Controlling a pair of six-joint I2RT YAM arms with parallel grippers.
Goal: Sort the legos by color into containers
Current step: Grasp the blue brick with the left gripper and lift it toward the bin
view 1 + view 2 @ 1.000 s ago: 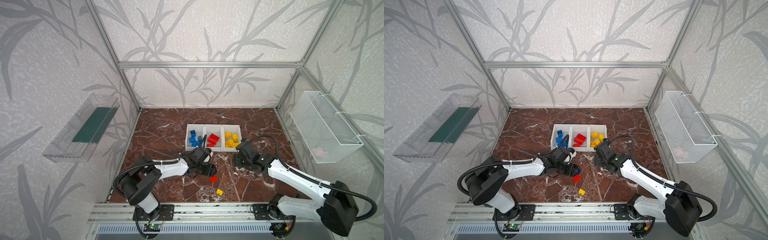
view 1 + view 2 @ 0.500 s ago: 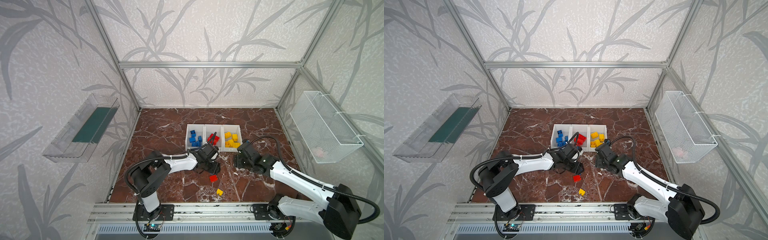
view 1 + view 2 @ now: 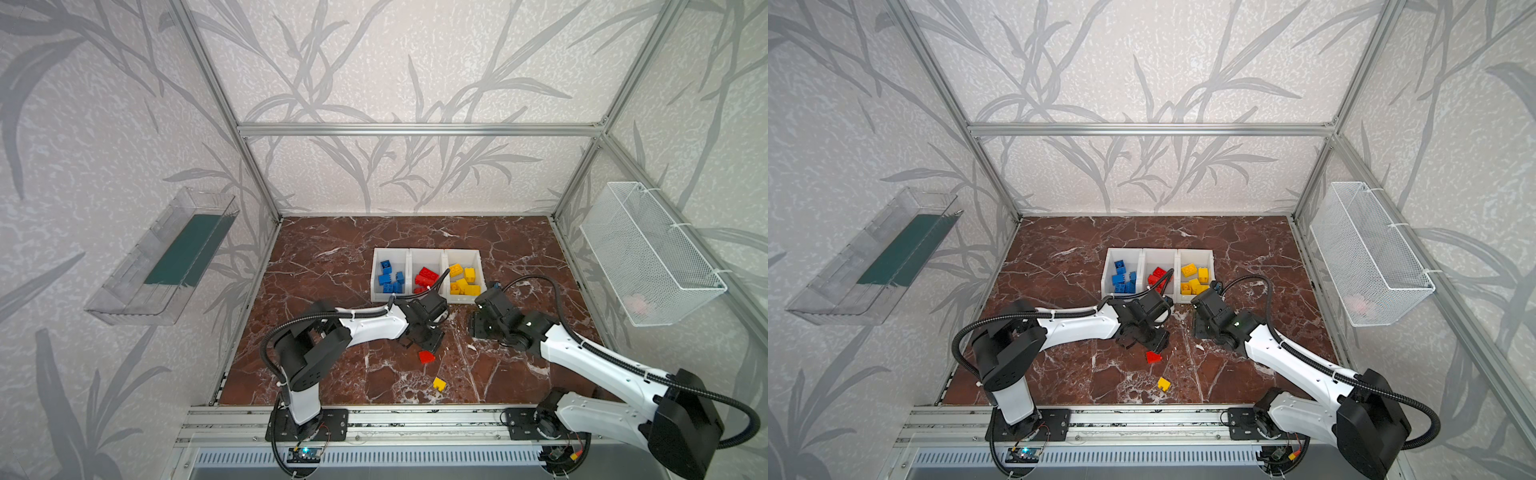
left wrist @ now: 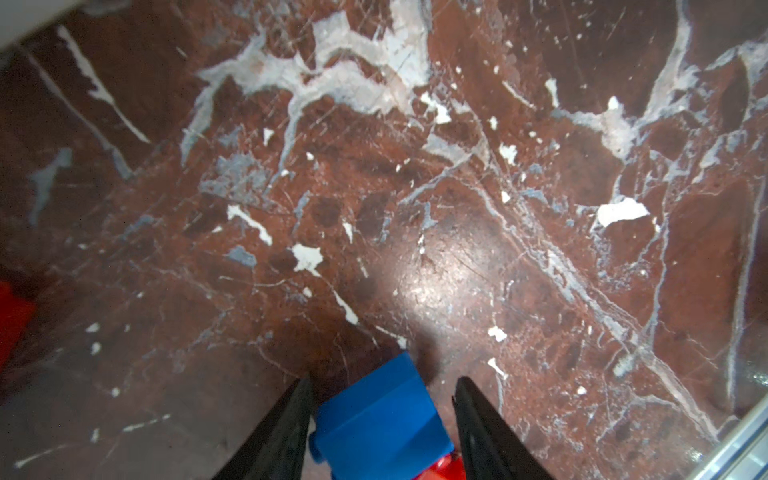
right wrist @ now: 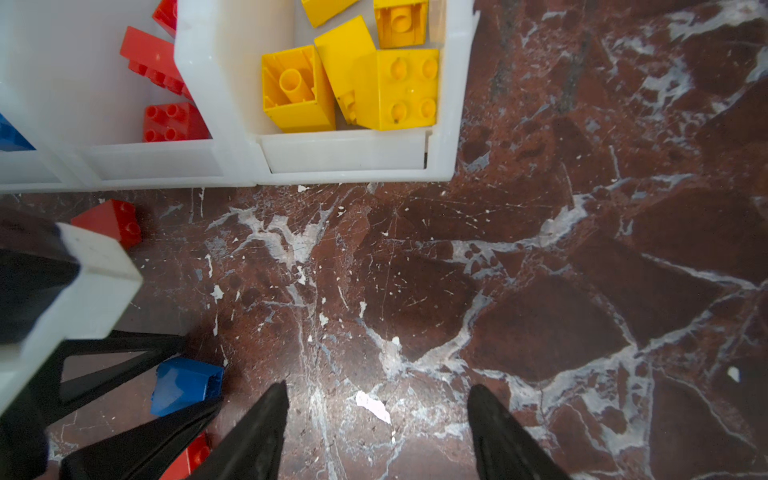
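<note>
left arm: swung inward at shoulder and elbow over the last second. left gripper (image 3: 420, 337) now sits low over the marble floor (image 3: 332, 270), just in front of the containers (image 3: 428, 252). claw narrower than a second ago, its fingers either side of a blue brick (image 4: 378, 419); firm contact cannot be told.
right gripper (image 5: 378, 415): scarcely shifted, half wide, nothing between, over bare floor before the yellow bin (image 5: 453, 83).
loose stock, unmoved: red brick (image 3: 427, 356) just beside the left claw; yellow brick (image 3: 439, 383) apart, nearer the front edge; second red brick (image 5: 110, 218) at the bins' front.
meaning, as judged: blue pick under way, blue bin (image 3: 390, 253) next; three bricks would remain.
</note>
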